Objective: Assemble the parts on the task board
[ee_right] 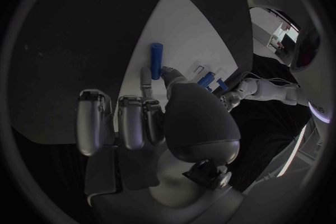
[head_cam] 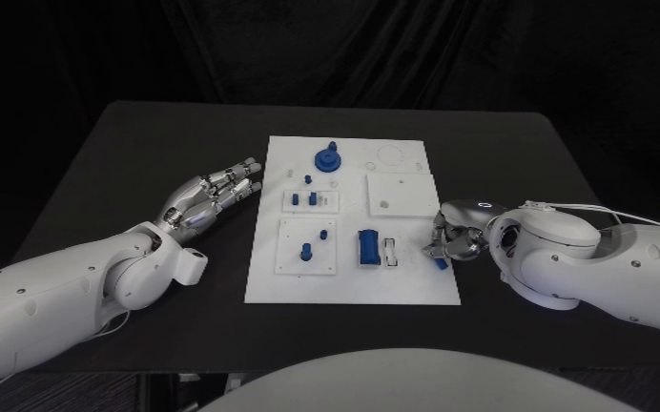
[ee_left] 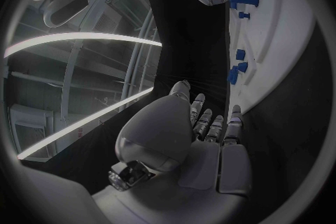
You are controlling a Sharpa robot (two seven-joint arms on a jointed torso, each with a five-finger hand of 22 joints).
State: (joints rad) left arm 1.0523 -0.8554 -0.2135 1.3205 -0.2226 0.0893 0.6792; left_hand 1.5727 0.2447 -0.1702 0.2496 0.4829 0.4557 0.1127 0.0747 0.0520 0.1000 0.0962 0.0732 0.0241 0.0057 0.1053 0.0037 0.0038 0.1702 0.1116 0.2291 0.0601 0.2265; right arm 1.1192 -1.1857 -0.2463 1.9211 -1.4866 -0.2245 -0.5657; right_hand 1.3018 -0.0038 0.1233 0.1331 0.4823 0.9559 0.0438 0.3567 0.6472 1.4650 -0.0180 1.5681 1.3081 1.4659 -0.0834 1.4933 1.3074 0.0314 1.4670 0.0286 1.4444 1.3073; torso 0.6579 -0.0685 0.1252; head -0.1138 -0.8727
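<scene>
While lying flat, blue cylinder [head_cam: 369,247], axis front-to-back

Task board [head_cam: 352,269]: one, white, in front of me.
Raised white plates on it: three — one plain [head_cam: 401,195], two carrying blue parts [head_cam: 311,199] [head_cam: 307,246].
Large blue parts: two — a knob [head_cam: 329,158] and a cylinder [head_cam: 369,247].
Small blue pegs: several; exact count unclear.
My hands: two [head_cam: 215,198] [head_cam: 451,236].

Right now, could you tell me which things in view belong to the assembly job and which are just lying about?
Job:
task board
blue cylinder
blue knob
small blue pegs
blue part pinched in right hand
left hand, open

Lying about:
nothing but the table
</scene>
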